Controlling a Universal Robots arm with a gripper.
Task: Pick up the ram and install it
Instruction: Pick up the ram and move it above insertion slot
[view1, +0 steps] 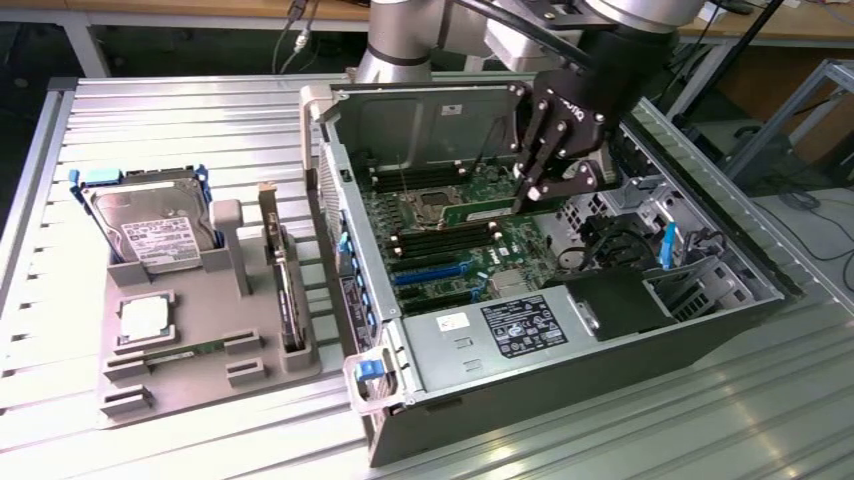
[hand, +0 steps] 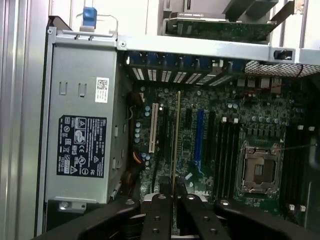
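Gripper (view1: 531, 195) pinched narrow on the ram (view1: 483, 210), stick held edge-on over the motherboard (view1: 454, 265) inside the open PC case (view1: 414, 130), beside the CPU socket (view1: 430, 207).

Gripper (view1: 529, 196) with ram (view1: 481, 210) hangs clear above motherboard (view1: 461, 245), power supply (view1: 527, 325) alongside.

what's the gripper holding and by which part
The gripper holds the ram, the thin green stick, its two fingers pinching the flat sides near the middle.
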